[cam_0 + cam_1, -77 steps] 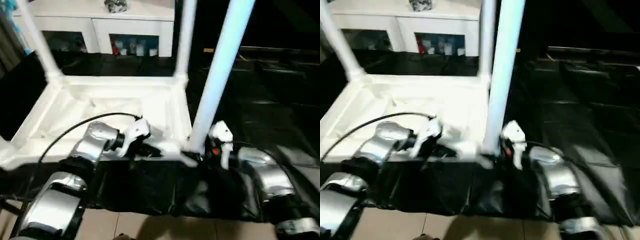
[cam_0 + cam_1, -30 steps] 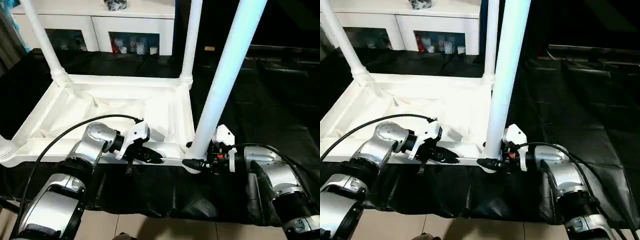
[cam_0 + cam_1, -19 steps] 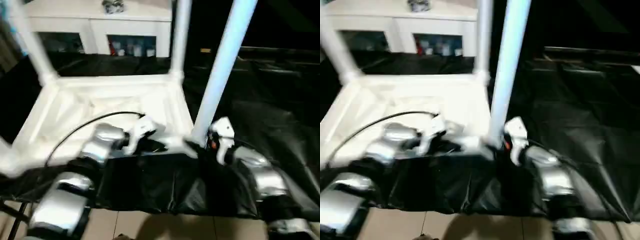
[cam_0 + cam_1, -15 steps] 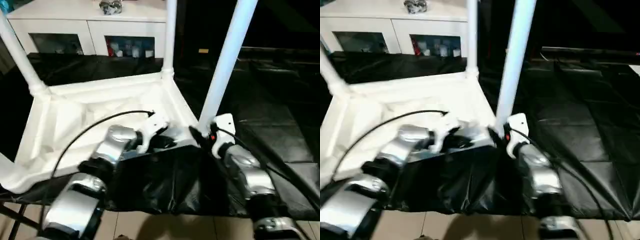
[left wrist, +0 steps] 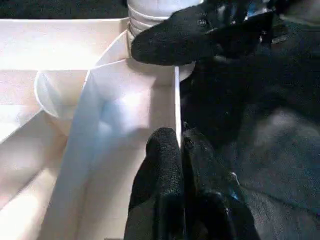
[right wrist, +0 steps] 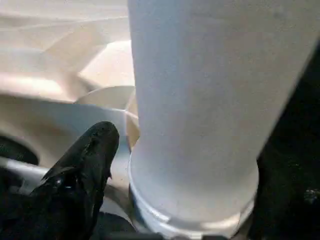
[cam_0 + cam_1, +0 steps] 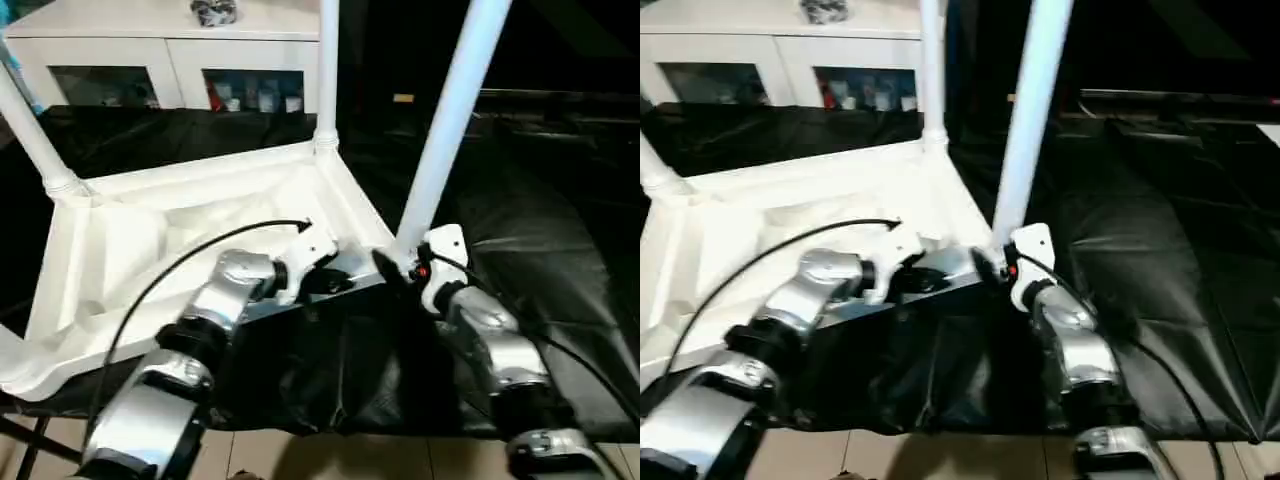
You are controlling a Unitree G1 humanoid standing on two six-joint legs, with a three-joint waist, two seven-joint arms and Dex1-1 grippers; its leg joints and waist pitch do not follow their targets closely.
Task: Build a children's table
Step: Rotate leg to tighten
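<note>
The children's table (image 7: 130,250) lies upside down on the black sheet, white, with its ribbed underside up and its legs standing upward. My left gripper (image 7: 340,283) is shut on the thin near rim (image 5: 176,100) of the top, close to the near right corner; the left wrist view has the pinch (image 5: 179,141) at its centre. My right gripper (image 7: 388,266) is at the foot of the near right leg (image 7: 440,140). One black finger (image 6: 90,155) lies beside the leg (image 6: 195,100) with a small gap; the other is hidden behind the leg. The jaws stand open around the leg.
A far leg (image 7: 327,70) and a left leg (image 7: 30,130) rise from their corner sockets. A white glass-door cabinet (image 7: 180,50) stands behind the work table. Black sheet (image 7: 540,200) stretches to the right. Tiled floor (image 7: 330,455) lies just past the near edge.
The table has turned on the sheet: its near right corner has swung away from me and its left side nearer. Both grippers went with it. The head camera also shifted.
</note>
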